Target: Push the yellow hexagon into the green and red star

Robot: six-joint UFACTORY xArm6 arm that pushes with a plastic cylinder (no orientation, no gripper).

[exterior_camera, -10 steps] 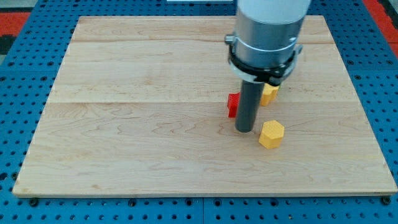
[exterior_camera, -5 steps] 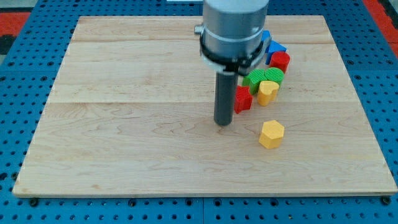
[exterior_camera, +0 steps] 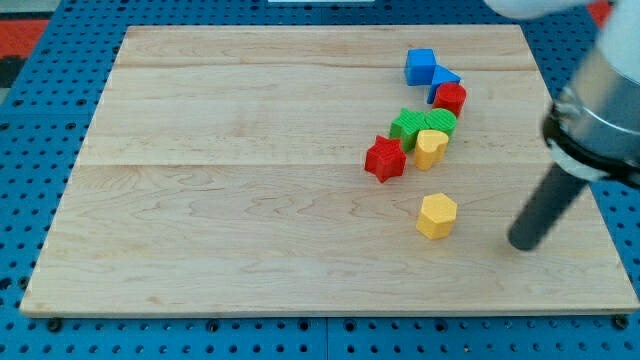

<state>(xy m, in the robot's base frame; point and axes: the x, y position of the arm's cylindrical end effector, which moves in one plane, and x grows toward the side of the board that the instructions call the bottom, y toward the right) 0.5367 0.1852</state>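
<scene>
The yellow hexagon (exterior_camera: 436,215) lies alone on the wooden board, right of centre and toward the view's bottom. The red star (exterior_camera: 385,158) sits up and to its left. The green star (exterior_camera: 407,126) is just above the red star, touching a second green block (exterior_camera: 440,122). My tip (exterior_camera: 522,243) rests on the board to the right of the yellow hexagon and slightly lower, with a clear gap between them. The rod slants up to the view's right.
A yellow heart-like block (exterior_camera: 430,148) sits between the red star and the green blocks. A red block (exterior_camera: 450,98) and two blue blocks (exterior_camera: 421,66) (exterior_camera: 444,78) run up toward the view's top. The board's right edge (exterior_camera: 590,190) is close to my tip.
My tip has swung from just left of the red star across to the right of the yellow hexagon. The blocks have stayed in place.
</scene>
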